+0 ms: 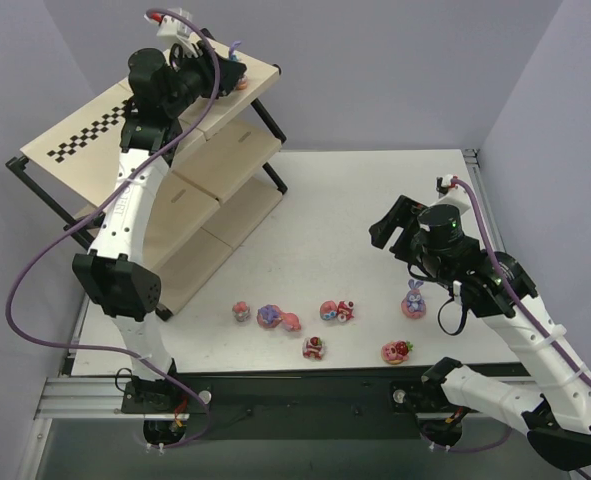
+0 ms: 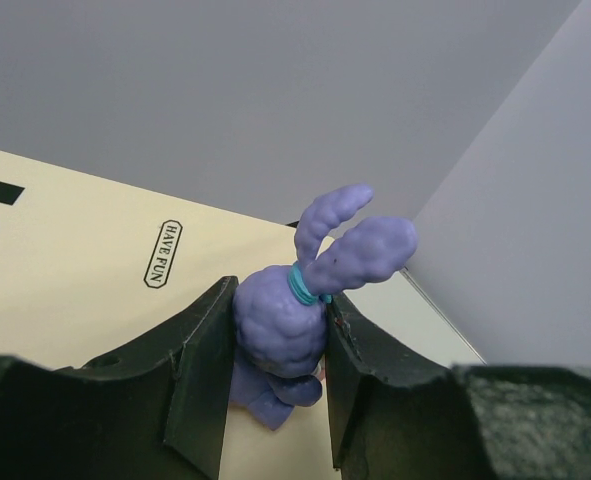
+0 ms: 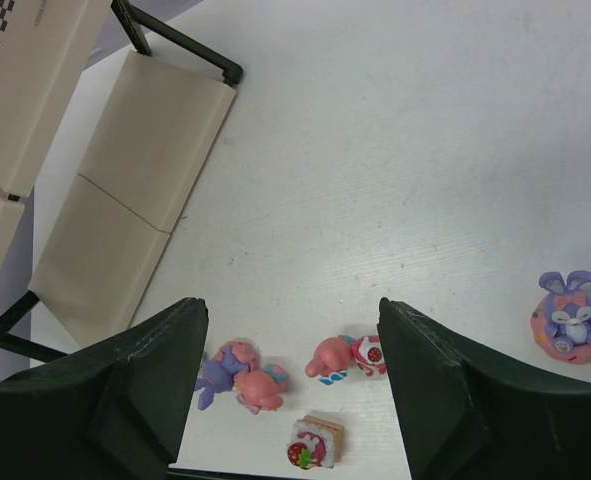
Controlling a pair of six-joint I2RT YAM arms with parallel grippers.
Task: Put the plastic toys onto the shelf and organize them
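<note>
My left gripper (image 1: 227, 72) is at the right end of the shelf's top board (image 1: 95, 125). In the left wrist view it (image 2: 278, 370) is shut on a purple long-eared bunny (image 2: 280, 325) whose feet touch the beige board (image 2: 85, 270). My right gripper (image 1: 390, 225) is open and empty above the table; in the right wrist view it (image 3: 290, 330) looks down on several loose toys. These are a bunny on a pink donut base (image 3: 572, 320), a purple and pink pair (image 3: 237, 375), a pink figure (image 3: 330, 360) and a strawberry-topped piece (image 3: 314, 443).
Several toys lie in a row near the table's front edge (image 1: 314, 347), with the donut bunny (image 1: 413, 302) beside my right arm. The shelf's lower boards (image 3: 145, 150) slope down to the table at the left. A grey wall stands behind the shelf.
</note>
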